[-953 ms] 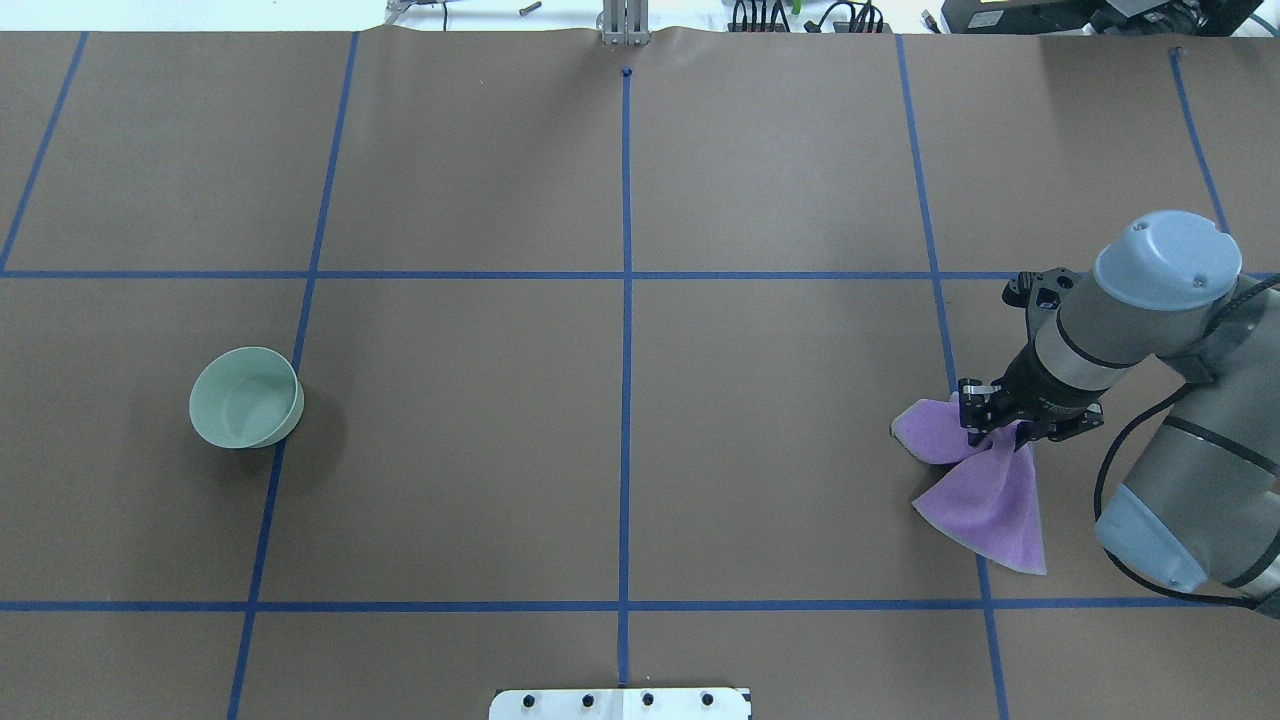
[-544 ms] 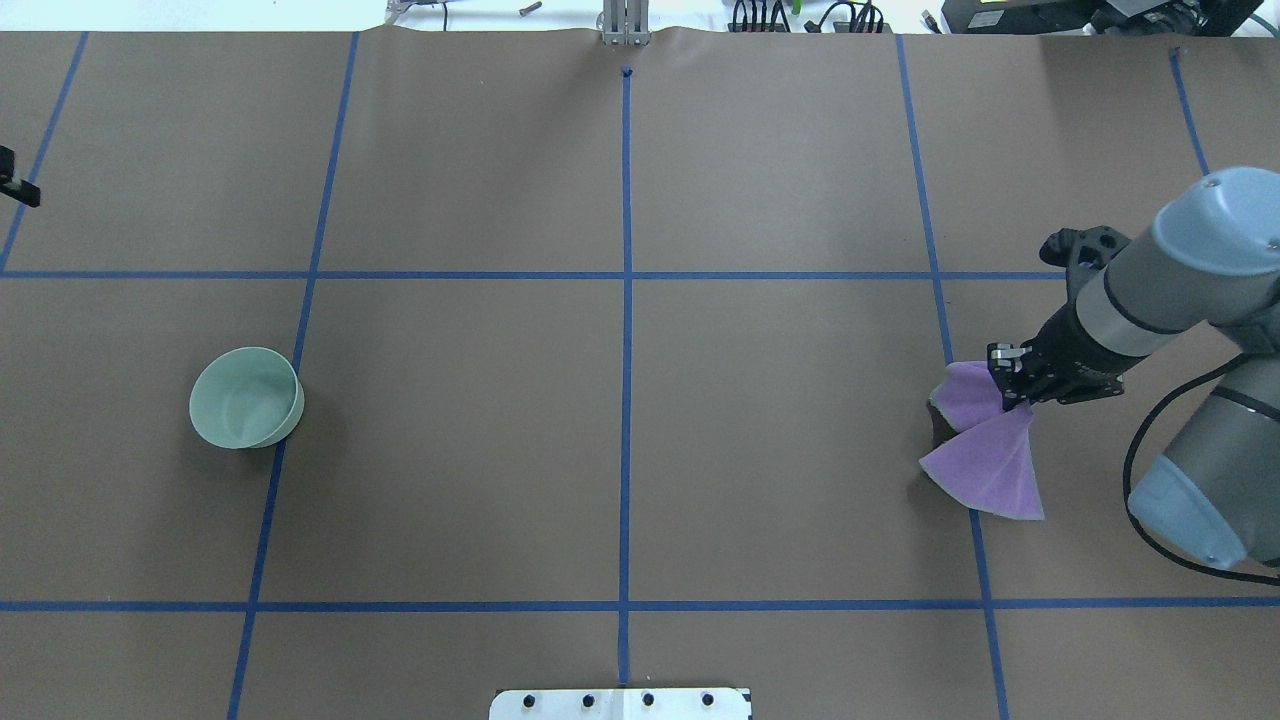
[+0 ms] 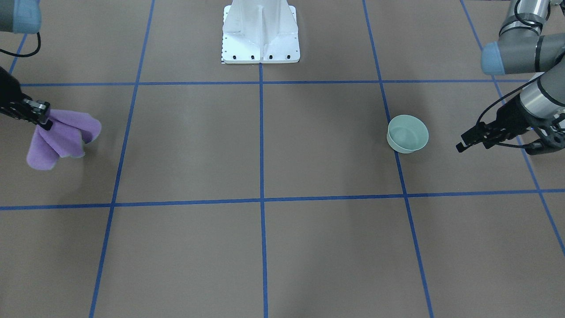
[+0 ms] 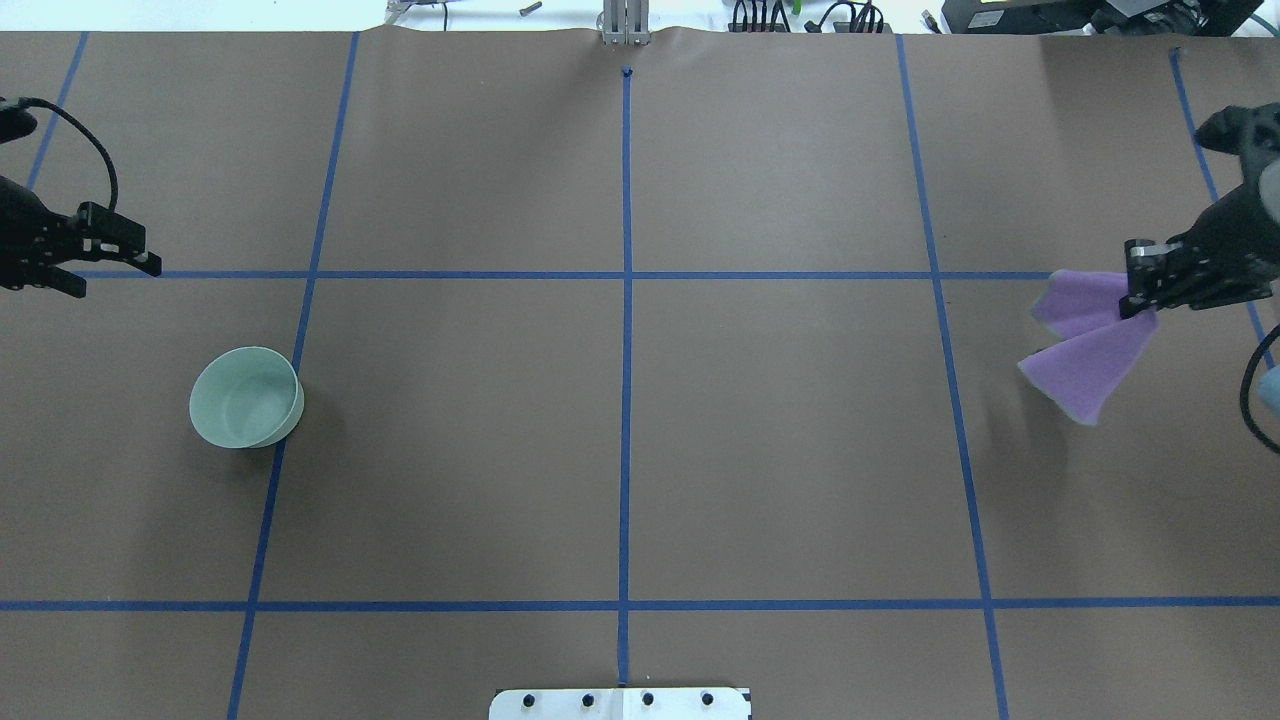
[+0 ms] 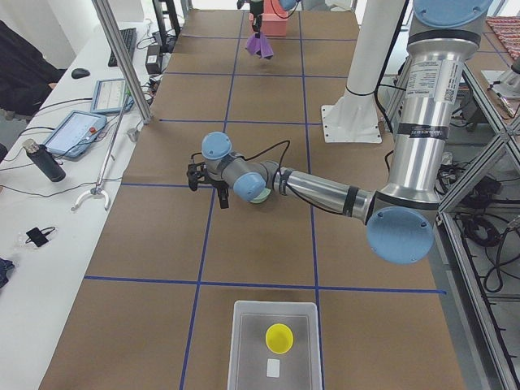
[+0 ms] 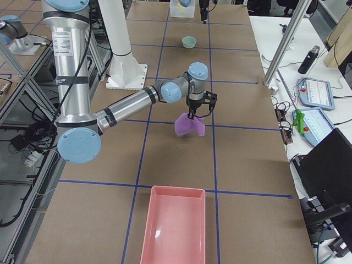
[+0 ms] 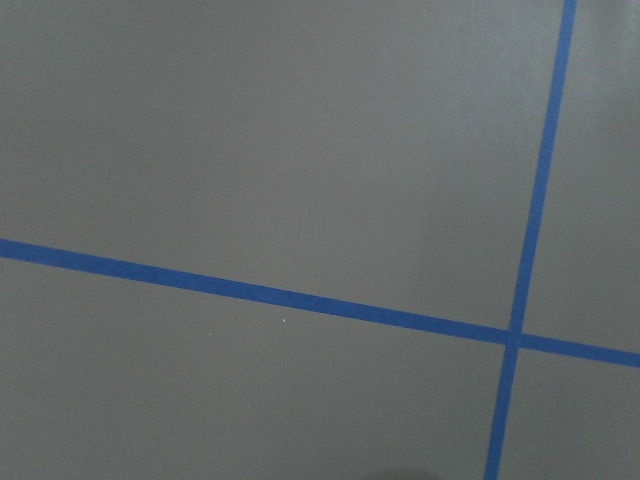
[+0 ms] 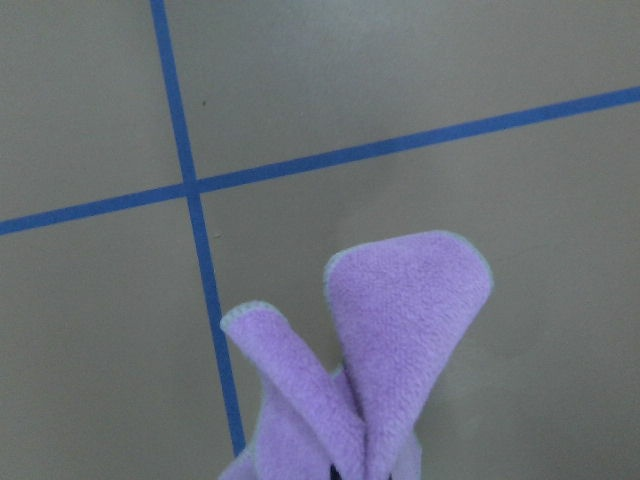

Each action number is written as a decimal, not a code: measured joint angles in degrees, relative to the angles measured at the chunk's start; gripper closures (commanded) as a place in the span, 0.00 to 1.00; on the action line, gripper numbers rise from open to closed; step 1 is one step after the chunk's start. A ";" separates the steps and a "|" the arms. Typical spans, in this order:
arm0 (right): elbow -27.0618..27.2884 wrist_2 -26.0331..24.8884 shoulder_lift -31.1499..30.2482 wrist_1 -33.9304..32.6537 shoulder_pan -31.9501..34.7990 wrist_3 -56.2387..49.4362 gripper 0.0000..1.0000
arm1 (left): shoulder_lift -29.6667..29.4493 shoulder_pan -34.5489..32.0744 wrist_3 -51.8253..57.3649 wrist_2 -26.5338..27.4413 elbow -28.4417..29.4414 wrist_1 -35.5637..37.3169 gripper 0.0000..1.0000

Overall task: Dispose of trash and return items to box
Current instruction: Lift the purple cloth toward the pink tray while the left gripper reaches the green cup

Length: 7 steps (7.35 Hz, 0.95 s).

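Note:
The mint-green bowl (image 4: pixel 246 397) stands upright on the table's left part, on the right in the front view (image 3: pixel 408 134). My left gripper (image 4: pixel 118 280) is open and empty, apart from the bowl on its right side. My right gripper (image 4: pixel 1140 300) is shut on the purple cloth (image 4: pixel 1085 360) and holds it hanging above the table at the right edge; the right wrist view shows its folds (image 8: pixel 400 330). The frosted box (image 5: pixel 244 341) stands at the table's left end with the yellow cup (image 5: pixel 279 338) inside.
A pink tray (image 6: pixel 173 225) lies at the table's right end. The white robot base (image 3: pixel 260 35) stands at the near edge's middle. A side bench with tablets (image 5: pixel 77 130) runs along the far edge. Blue tape lines cross the brown table.
My right gripper has lifted the purple cloth off the table and carried it right and farther away. My left gripper has come into view at the left edge.

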 measured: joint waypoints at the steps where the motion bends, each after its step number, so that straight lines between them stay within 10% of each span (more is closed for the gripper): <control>1: 0.32 1.62 0.38 -4.11 3.98 -5.76 1.00 | 1.56 2.80 -1.66 1.10 -1.88 -0.28 0.03; 4: 0.38 2.02 1.11 -17.08 14.99 -26.41 1.00 | 4.89 10.25 -7.25 5.78 -3.20 -4.70 0.03; 7: -3.08 -1.50 0.81 -21.92 23.16 -43.45 1.00 | 4.89 12.96 -9.07 7.71 -2.41 -5.66 0.43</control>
